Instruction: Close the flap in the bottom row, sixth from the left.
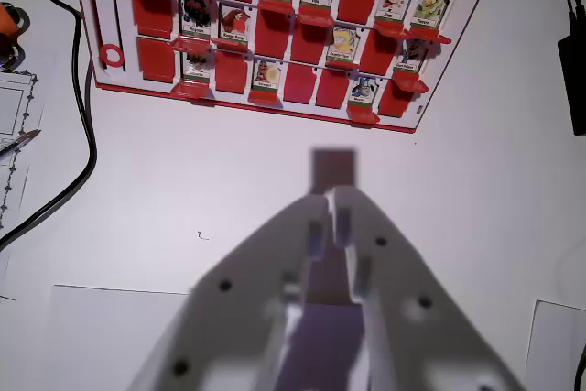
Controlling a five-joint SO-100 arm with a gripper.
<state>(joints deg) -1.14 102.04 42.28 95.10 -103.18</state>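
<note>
White worktop (183, 180) stretches ahead of you, with the red plastic guessing-game board of small picture flaps (275, 34) lying at its far edge and a black cable (87, 135) trailing down the wrist view's left. Your white printed pincer (335, 197) has its tips pressed together on nothing, well short of the board. The sixth flap in the bottom row, just left of the raised card with a blue figure (363, 91), is already closed, so no approach or push remains.

White tabletop (165, 190) with black cable (84, 148), paper sheets (101, 336).
</note>
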